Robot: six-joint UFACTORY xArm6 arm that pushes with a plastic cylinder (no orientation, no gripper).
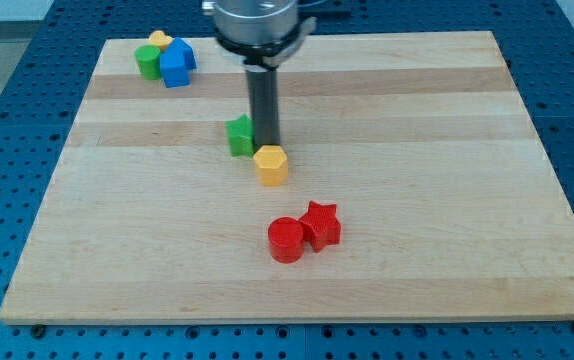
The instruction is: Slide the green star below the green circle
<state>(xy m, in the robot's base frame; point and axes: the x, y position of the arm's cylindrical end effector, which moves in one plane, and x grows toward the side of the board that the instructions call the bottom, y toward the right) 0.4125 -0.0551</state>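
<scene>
a pale wooden board (417, 200) carries eight small blocks, four of them huddled in its top left corner: a green circle (148, 62), a blue block (176, 63) touching it on the view's right, and a yellow block (159, 40) and another blue block just behind the pair. near the middle, a green star (240, 135) sits just beside a yellow hexagon (271, 165), with my tip (265, 142) down on the board touching the star's right side. toward the bottom edge, a red circle (287, 240) and a red star (321, 224) rest against each other.

No readable text, label, number or sign appears anywhere.
</scene>
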